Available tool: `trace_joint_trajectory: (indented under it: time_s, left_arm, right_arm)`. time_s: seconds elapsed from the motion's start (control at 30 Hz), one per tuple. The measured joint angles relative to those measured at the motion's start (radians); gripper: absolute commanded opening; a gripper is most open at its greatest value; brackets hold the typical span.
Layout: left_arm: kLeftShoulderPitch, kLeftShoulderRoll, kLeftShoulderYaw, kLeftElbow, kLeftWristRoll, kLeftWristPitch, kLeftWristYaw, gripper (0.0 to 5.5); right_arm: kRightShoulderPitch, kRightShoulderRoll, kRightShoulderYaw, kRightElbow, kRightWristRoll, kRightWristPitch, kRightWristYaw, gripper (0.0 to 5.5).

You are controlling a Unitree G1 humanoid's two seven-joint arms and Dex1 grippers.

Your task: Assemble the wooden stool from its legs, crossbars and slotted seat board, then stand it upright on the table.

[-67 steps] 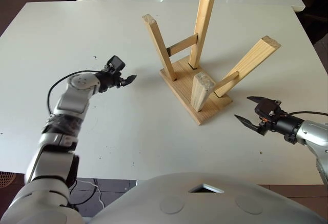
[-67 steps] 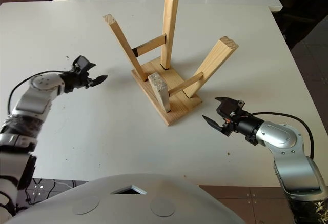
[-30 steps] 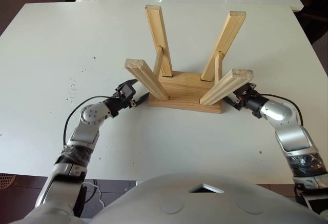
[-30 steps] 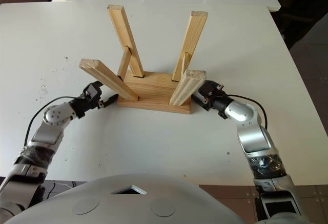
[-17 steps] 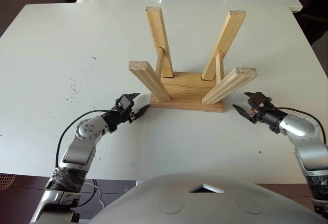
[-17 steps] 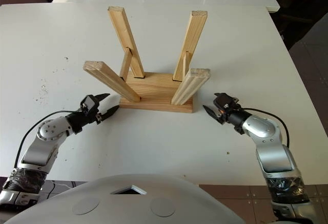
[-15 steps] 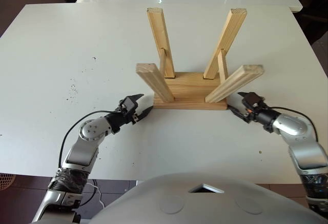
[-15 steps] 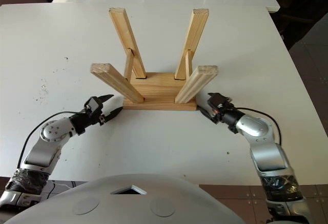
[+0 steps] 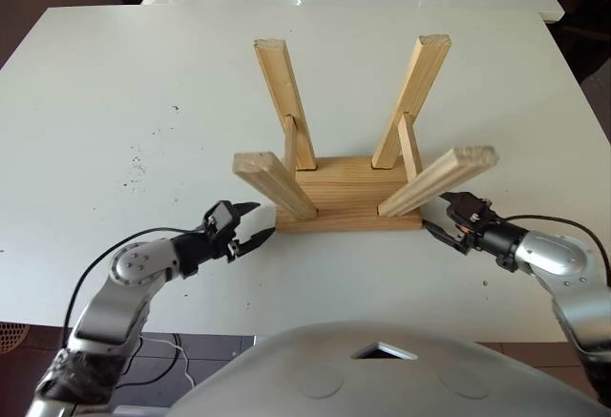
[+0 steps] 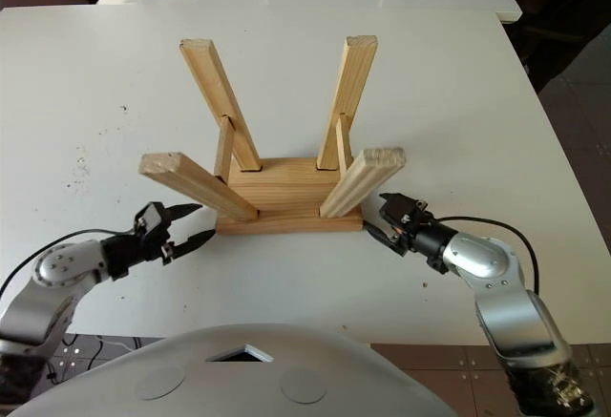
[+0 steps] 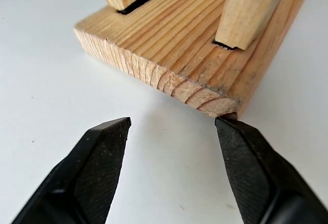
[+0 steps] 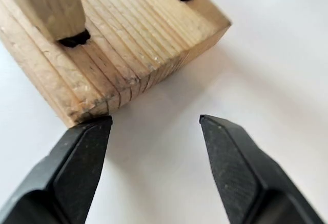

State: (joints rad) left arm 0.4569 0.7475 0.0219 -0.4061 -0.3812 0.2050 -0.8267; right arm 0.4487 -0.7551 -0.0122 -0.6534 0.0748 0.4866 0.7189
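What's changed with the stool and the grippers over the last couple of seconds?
The stool, legs up, was turned from diagonal to square on the table and slid slightly toward the robot. The left gripper and right gripper came in to the ends of the seat board; both are open, holding nothing. Unchanged: stool inverted, legs and crossbars seated.

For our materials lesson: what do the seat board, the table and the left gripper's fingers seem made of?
Seat board: pale wood, apparently unvarnished; grain lines and end-grain rings show. Table: smooth white with a soft sheen, perhaps laminate or paint. Left gripper's fingers: matte black, probably plastic or rubber.
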Motion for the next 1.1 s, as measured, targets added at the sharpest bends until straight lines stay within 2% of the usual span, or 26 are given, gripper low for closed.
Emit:
trace_joint_trajectory:
  time_s: [0.2, 0.33, 0.5, 0.63, 0.8, 1.1]
  left_arm:
    - [0.088, 0.072, 0.153, -0.162, -0.164, 0.112, -0.048, 3.08]
    - [0.159, 0.103, 0.219, -0.232, -0.272, 0.180, -0.116, 3.08]
    - [0.138, 0.153, 0.301, -0.244, -0.396, 0.279, -0.177, 3.08]
    - [0.065, 0.186, 0.312, -0.216, -0.401, 0.310, -0.203, 3.08]
    - [0.064, 0.226, 0.351, -0.198, -0.401, 0.338, -0.283, 3.08]
    - [-0.015, 0.269, 0.419, -0.179, -0.463, 0.436, -0.346, 3.08]
  right_arm:
    - [0.178, -0.083, -0.189, -0.214, 0.138, 0.107, 0.120, 3.20]
    - [0.159, -0.117, -0.310, -0.245, 0.206, 0.148, 0.153, 3.20]
    - [0.105, -0.166, -0.421, -0.262, 0.321, 0.190, 0.219, 3.20]
    - [0.086, -0.194, -0.431, -0.271, 0.346, 0.203, 0.240, 3.20]
    - [0.092, -0.198, -0.434, -0.294, 0.391, 0.232, 0.249, 3.20]
    - [0.054, -0.244, -0.549, -0.303, 0.566, 0.330, 0.296, 3.20]
